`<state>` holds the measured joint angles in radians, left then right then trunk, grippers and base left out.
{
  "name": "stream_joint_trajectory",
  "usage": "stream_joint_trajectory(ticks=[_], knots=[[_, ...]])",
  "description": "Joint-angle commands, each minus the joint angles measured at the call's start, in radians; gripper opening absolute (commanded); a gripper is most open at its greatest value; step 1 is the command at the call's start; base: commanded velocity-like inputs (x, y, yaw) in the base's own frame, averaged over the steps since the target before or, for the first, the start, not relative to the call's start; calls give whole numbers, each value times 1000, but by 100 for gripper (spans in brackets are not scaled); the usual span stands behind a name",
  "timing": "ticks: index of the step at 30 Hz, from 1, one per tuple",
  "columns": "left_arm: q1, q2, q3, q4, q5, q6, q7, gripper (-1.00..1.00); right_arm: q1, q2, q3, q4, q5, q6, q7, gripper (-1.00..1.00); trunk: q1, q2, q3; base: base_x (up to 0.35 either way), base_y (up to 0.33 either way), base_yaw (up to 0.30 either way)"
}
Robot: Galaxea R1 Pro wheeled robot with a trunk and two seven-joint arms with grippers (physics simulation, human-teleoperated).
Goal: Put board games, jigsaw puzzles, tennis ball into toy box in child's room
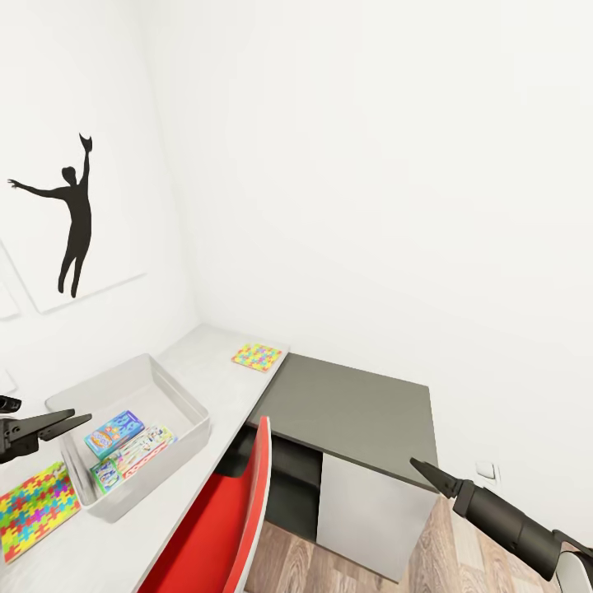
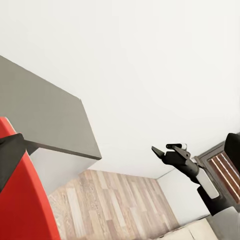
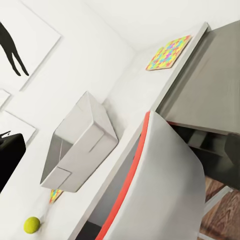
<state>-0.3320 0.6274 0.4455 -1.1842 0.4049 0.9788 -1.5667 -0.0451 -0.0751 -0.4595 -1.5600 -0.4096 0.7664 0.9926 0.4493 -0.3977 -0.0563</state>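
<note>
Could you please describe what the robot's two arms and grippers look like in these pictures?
The left gripper is matte black, with slim fingers tapering to points on a blocky black wrist. The right gripper has the same thin, pointed black fingers, mounted on a rounded, dark charcoal cylindrical forearm. In the left wrist view that right gripper shows a small white cap near its fingers and a light grey section further up the arm. No cables are visible.

Child's room: toy box (image 1: 177,394), silhouette picture (image 1: 70,222)
</note>
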Motion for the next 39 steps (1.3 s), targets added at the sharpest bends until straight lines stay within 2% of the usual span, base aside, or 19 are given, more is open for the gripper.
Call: stream_joint_trajectory(ticks=[1, 19, 32, 39], knots=[[-1, 0, 0, 0, 0, 11, -4, 100, -1, 0, -1, 0, -2, 6, 1, 100, 1, -2, -2, 0, 0, 0], [-1, -3, 1, -1, 1, 7, -4, 100, -1, 1, -1, 0, 1, 2, 1, 100, 1, -2, 14, -10, 0, 65], [-1, -3, 1, -1, 2, 5, -4, 100, -1, 0, -1, 0, -4, -26, 1, 100, 1, -2, 33, -216, -61, 174], [-1, -4, 1, -1, 2, 4, -4, 100, -1, 0, -1, 0, -4, -27, 0, 100, 1, -2, 42, -89, -37, 206]])
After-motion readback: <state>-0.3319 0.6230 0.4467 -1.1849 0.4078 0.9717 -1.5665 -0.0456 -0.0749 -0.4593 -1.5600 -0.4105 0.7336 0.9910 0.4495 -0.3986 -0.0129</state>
